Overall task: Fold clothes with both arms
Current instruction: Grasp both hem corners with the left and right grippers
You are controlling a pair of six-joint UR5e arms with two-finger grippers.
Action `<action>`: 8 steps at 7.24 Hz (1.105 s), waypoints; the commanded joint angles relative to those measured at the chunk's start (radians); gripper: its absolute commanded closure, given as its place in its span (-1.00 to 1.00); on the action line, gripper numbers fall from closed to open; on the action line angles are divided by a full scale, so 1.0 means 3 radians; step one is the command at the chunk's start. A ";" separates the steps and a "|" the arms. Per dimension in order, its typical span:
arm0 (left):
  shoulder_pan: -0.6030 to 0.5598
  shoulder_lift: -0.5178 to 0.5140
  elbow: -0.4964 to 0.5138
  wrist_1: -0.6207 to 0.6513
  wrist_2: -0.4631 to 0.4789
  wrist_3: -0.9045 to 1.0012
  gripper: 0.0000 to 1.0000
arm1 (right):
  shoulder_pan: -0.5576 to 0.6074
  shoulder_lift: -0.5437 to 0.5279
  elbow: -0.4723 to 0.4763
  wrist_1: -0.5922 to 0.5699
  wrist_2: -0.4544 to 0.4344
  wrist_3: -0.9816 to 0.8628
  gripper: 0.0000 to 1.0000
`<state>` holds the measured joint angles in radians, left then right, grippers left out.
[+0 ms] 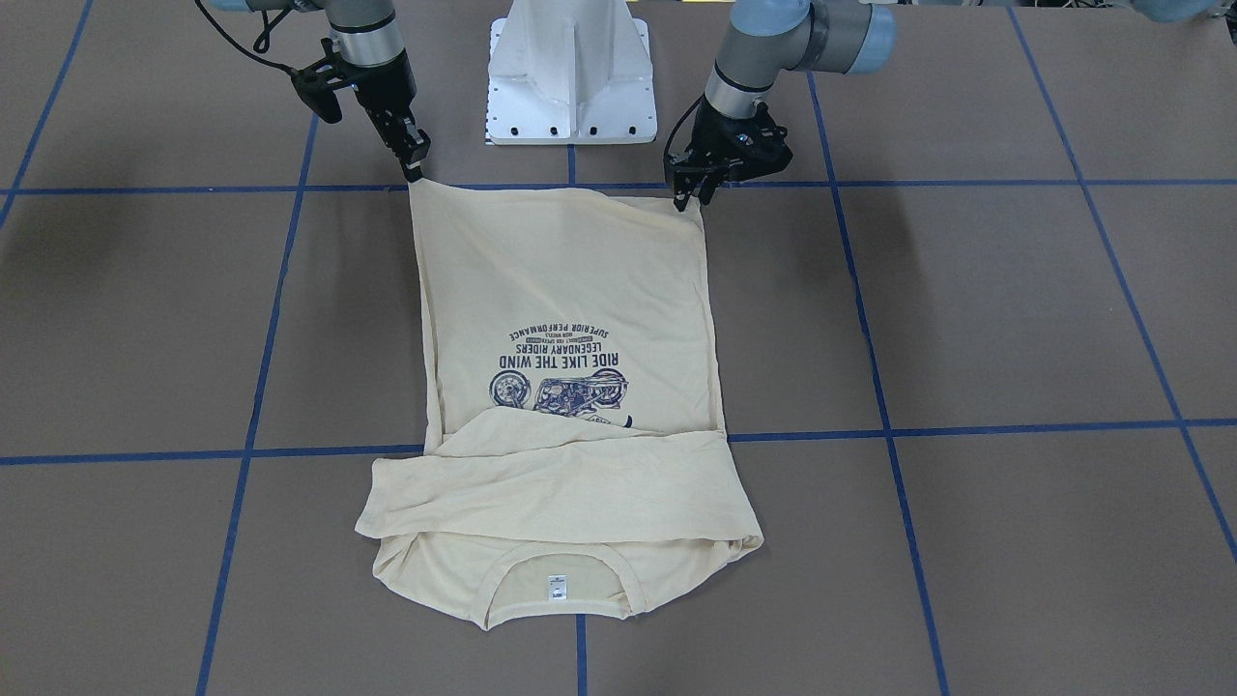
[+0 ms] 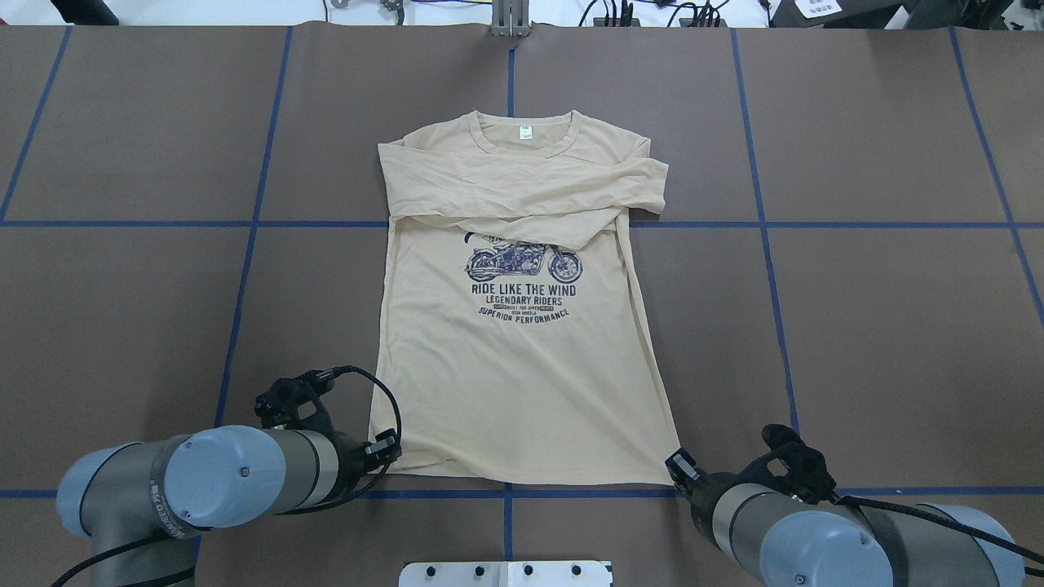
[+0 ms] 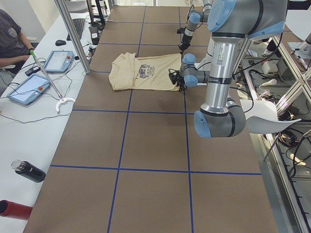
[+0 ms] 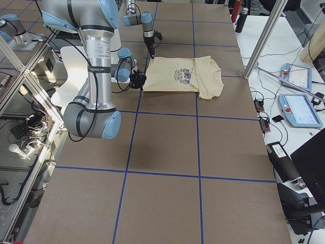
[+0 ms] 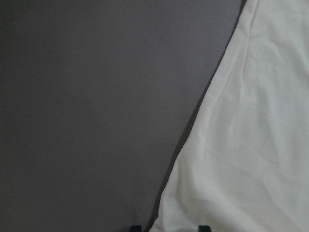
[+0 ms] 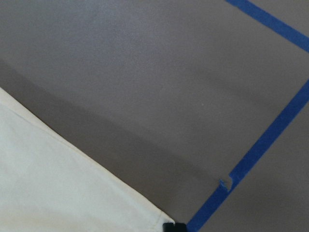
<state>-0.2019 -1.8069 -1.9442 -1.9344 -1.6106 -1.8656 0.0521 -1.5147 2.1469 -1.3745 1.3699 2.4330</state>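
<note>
The cream-yellow shirt [image 1: 570, 290] lies flat, print up, on the brown table [image 2: 122, 326], collar [image 2: 526, 134] away from the robot. Both sleeves [image 1: 560, 483] are folded across the chest. My left gripper [image 1: 690, 199] stands at one hem corner; in the left wrist view its fingertips [image 5: 203, 227] are apart with the cloth [image 5: 251, 145] between them. My right gripper [image 1: 416, 172] is at the other hem corner, fingers together, pinching the corner [image 6: 145, 217]. In the overhead view the left gripper [image 2: 388, 453] and the right gripper [image 2: 677, 470] sit at the near hem.
The white pedestal [image 1: 570, 77] stands between the arms, just behind the hem. Blue tape lines [image 1: 966, 425] grid the table. A side bench holds tablets [image 3: 29, 87], a bottle [image 3: 29, 171] and a seated operator [image 3: 9, 34]. A metal post [image 3: 73, 34] stands near the collar end.
</note>
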 commanded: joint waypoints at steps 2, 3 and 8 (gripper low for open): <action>0.0003 0.0005 -0.0013 0.0005 0.0000 -0.0025 1.00 | 0.0000 0.0007 0.0002 0.0000 0.0000 0.0000 1.00; 0.0003 0.0040 -0.0084 0.0056 -0.0021 -0.0020 1.00 | 0.0000 0.0007 0.0002 0.0000 0.0000 0.0000 1.00; 0.0013 0.0188 -0.0783 0.0383 -0.0326 -0.0096 1.00 | -0.0061 -0.0206 0.0389 -0.0005 0.0051 0.0010 1.00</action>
<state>-0.1966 -1.7728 -2.1103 -1.8308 -1.6629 -1.8795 0.0419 -1.5426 2.2097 -1.3753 1.3741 2.4353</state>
